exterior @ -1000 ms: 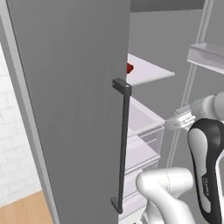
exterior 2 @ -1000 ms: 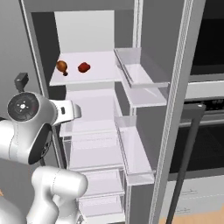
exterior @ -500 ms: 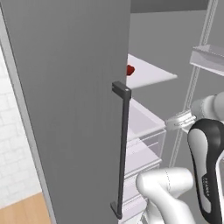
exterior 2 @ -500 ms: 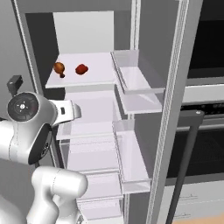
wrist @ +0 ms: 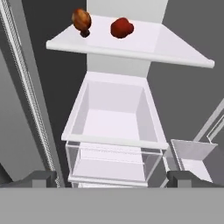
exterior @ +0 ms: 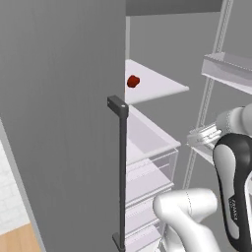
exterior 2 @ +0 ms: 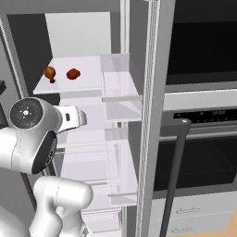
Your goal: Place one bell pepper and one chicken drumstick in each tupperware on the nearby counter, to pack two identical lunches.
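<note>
Inside the open fridge, a glossy red bell pepper (wrist: 121, 27) (exterior 2: 73, 73) (exterior: 133, 81) lies on the upper white shelf (wrist: 144, 48). An orange-brown chicken drumstick (wrist: 82, 19) (exterior 2: 49, 72) sits just to its left, a small gap between them. My gripper (wrist: 113, 179) is open and holds nothing, its two dark fingertips (wrist: 43, 177) set wide apart. It hangs in front of that shelf, facing into the fridge. The tupperware and the counter are out of view.
A clear drawer (wrist: 113, 127) sits under the shelf. The grey fridge door (exterior: 64, 123) with its dark vertical handle (exterior: 121, 172) stands open at left. Door bins (exterior 2: 121, 83) line the right side. A black oven (exterior 2: 203, 148) with a bar handle (exterior 2: 175, 176) is at right.
The whole picture has shifted left in both base views, so the camera has moved. More of the oven shows at right. The pepper and drumstick stay on their shelf.
</note>
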